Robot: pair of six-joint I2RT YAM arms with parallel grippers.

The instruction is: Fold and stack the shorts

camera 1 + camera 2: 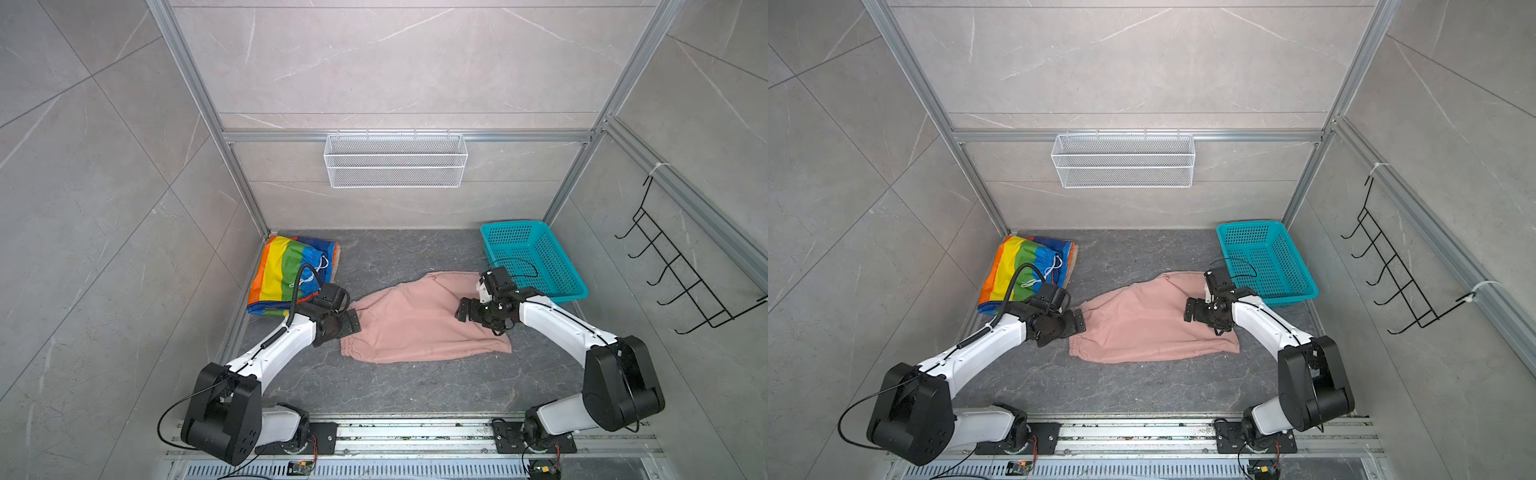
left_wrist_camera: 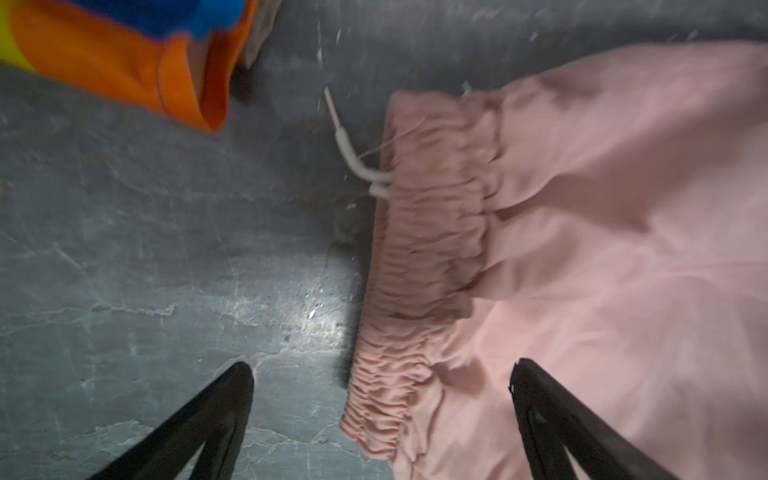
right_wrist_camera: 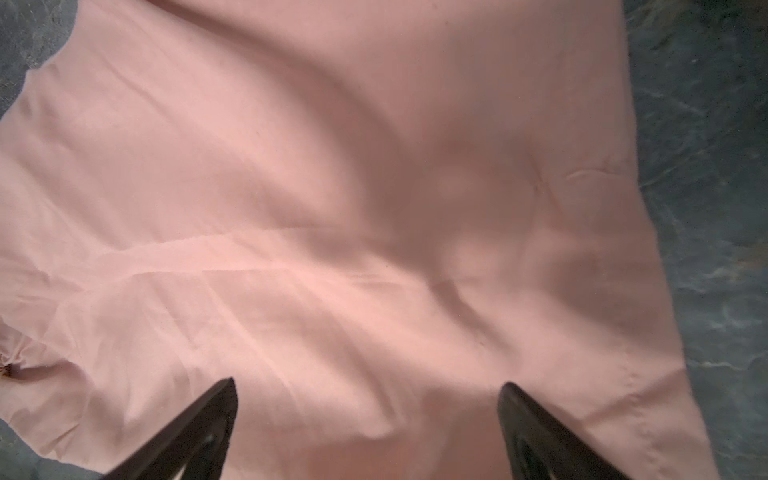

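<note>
Dusty pink shorts (image 1: 415,320) (image 1: 1150,324) lie spread flat in the middle of the dark floor, with the elastic waistband (image 2: 428,232) and white drawstring (image 2: 349,145) at their left end. My left gripper (image 1: 353,322) (image 2: 380,370) hovers open over that waistband's edge, one finger above the floor and one above the fabric. Over the shorts' right part, my right gripper (image 1: 463,309) (image 3: 368,384) stands open with only pink cloth below it. Folded rainbow-striped shorts (image 1: 286,270) (image 1: 1021,266) lie at the back left. A beige edge (image 1: 338,253) of another pair shows beneath them.
An empty teal perforated basket (image 1: 540,257) sits at the back right, close behind the right wrist. A white wire basket (image 1: 395,160) hangs on the back wall and a black hook rack (image 1: 681,274) on the right wall. Aluminium frame posts bound the floor.
</note>
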